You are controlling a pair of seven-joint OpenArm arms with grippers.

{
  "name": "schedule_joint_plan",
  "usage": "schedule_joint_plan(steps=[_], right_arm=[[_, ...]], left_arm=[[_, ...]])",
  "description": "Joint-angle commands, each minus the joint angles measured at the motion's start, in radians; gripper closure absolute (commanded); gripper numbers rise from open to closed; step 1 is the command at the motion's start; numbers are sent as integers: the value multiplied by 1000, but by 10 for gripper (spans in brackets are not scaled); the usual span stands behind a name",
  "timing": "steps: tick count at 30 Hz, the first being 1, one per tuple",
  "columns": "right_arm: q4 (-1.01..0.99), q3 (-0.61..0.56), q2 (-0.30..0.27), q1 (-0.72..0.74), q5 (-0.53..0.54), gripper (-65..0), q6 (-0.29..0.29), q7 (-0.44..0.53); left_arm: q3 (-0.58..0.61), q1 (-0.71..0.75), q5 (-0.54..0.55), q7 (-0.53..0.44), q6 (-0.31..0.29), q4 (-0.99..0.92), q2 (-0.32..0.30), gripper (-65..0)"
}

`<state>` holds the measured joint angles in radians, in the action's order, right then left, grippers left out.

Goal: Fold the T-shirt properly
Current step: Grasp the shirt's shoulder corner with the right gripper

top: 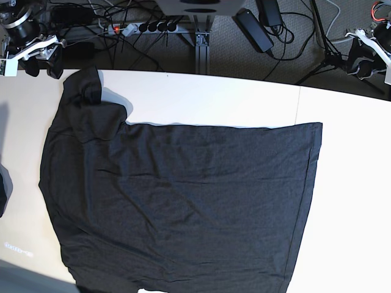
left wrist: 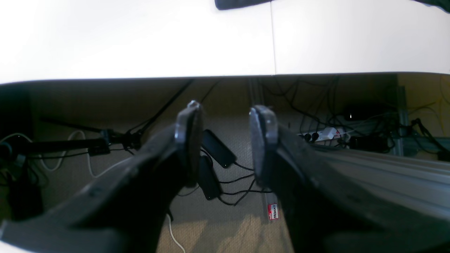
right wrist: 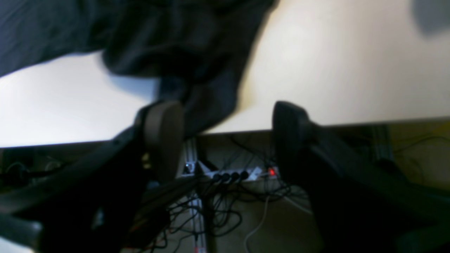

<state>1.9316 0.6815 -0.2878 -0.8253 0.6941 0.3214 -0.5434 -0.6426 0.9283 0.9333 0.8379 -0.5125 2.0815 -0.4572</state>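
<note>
The dark charcoal T-shirt (top: 177, 201) lies spread flat on the white table (top: 208, 97), plain side up, with its hem toward the right. One sleeve (top: 85, 91) is bunched near the far left corner. My right gripper (top: 44, 67) hangs just past that corner, beyond the table's far edge. In the right wrist view its jaws (right wrist: 228, 137) stand wide open and the blurred sleeve cloth (right wrist: 197, 70) drapes just ahead of them, not pinched. My left gripper (left wrist: 226, 140) is open and empty over the floor, off the far right edge (top: 361, 64). Only a sliver of the shirt (left wrist: 239, 3) shows there.
Beyond the table's far edge lie a power strip (top: 140, 27), black adapters (top: 253, 27) and tangled cables on the carpet. An aluminium frame post (top: 201, 46) stands at the middle. A seam (top: 299, 122) splits the tabletop. Something dark (top: 3, 195) sits at the left edge.
</note>
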Motion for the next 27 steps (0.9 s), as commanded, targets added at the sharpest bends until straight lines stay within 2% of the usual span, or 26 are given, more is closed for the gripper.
schedule_joint_plan(steps=[1, 6, 9, 14, 23, 27], right_arm=[[-18, 11, -14, 14, 5, -399, -34, 18], [-193, 11, -37, 129, 14, -399, -27, -5], [-279, 11, -55, 196, 62, -399, 17, -53], [-372, -15, -61, 273, 85, -399, 27, -90], [-392, -202, -56, 296, 79, -399, 31, -109], [-392, -246, -20, 296, 62, -399, 31, -119]], left_arm=[[-10, 11, 8, -18, -20, 14, -11, -256], [-10, 20, 6, -18, -20, 14, -11, -256], [-10, 23, 6, -18, -20, 14, -12, -256], [-10, 22, 13, -18, -20, 14, -11, -256], [-10, 20, 35, -18, -19, 14, -12, -256], [-11, 19, 35, -18, -19, 14, -12, -256]])
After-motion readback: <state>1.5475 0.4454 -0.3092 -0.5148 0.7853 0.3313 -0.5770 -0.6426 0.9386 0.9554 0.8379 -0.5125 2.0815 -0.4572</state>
